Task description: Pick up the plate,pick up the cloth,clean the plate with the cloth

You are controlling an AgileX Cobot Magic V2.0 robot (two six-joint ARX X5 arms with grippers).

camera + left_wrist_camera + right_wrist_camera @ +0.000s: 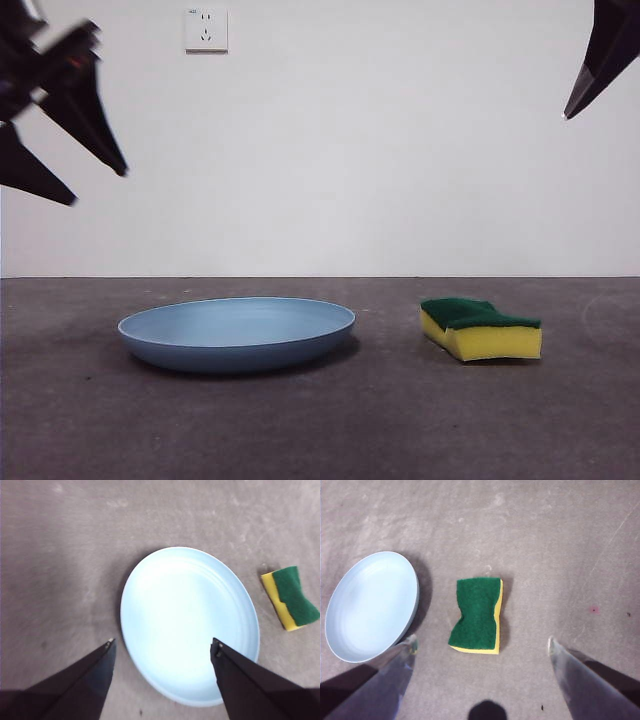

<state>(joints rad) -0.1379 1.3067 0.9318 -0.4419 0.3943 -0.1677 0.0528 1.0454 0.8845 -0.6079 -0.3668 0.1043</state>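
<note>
A wide light-blue plate (237,331) lies flat on the grey table, left of centre. To its right rests the cloth (481,327), a yellow sponge with its green scouring face up. My left gripper (95,185) hangs open at the upper left, well above the plate (189,624), with nothing between its jaws (162,647). High over the sponge (476,614), my right gripper (481,645) is open and empty; only its black tip (600,60) shows at the top right of the front view. The plate (371,605) lies beside the sponge there.
A white wall with a power socket (206,29) stands behind the table. Grey tabletop (320,430) stretches in front of and around both objects.
</note>
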